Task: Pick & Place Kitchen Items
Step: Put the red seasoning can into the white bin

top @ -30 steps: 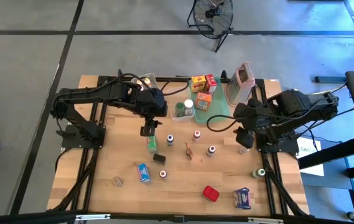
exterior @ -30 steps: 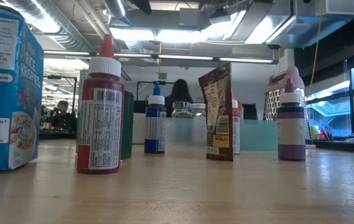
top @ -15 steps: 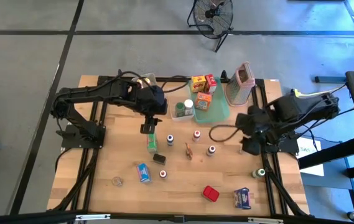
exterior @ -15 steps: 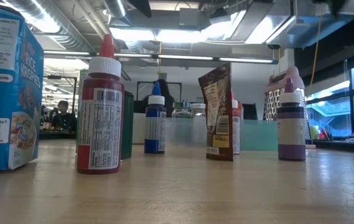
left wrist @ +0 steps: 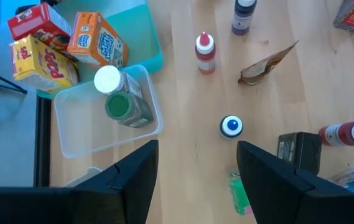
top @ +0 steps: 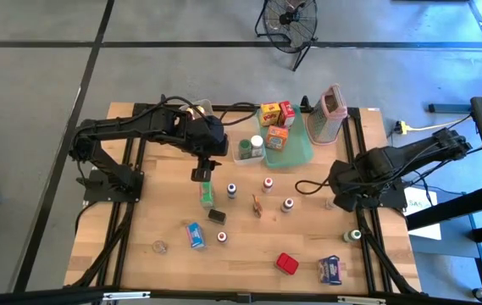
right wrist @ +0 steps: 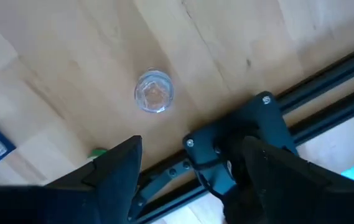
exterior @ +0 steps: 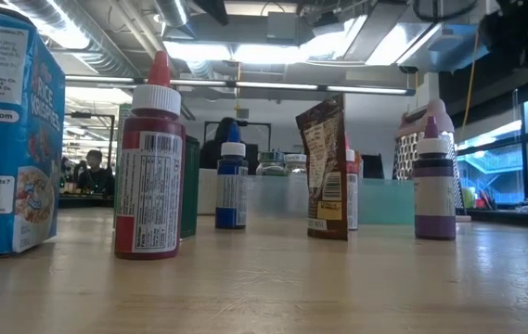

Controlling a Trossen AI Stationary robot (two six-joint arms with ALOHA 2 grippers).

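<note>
Small bottles point(top: 268, 184), a brown packet point(top: 258, 206), a dark box point(top: 217, 215) and blue and red boxes point(top: 286, 263) are scattered over the wooden table. My left gripper point(top: 202, 175) hangs open above a green packet point(top: 207, 195), its fingers point(left wrist: 136, 177) with nothing between them. My right gripper point(top: 335, 200) points straight down near the table's right edge. It stands open above a small clear jar point(right wrist: 155, 92) that stands on the wood, apart from the fingers point(right wrist: 117, 171).
At the far side, a teal tray point(top: 301, 151) carries orange, yellow and red boxes point(left wrist: 96, 40). Beside it a clear bin point(left wrist: 77, 127) holds a white-capped jar point(left wrist: 117, 99). A grey grater with a pink rim point(top: 329, 114) stands far right. Black frame rails point(right wrist: 326, 81) run under my right gripper.
My right gripper has sunk toward the table and drawn back a little toward the near right, tipping until it points straight down; its arm has folded in toward the right edge. The left arm and the items have kept still.
</note>
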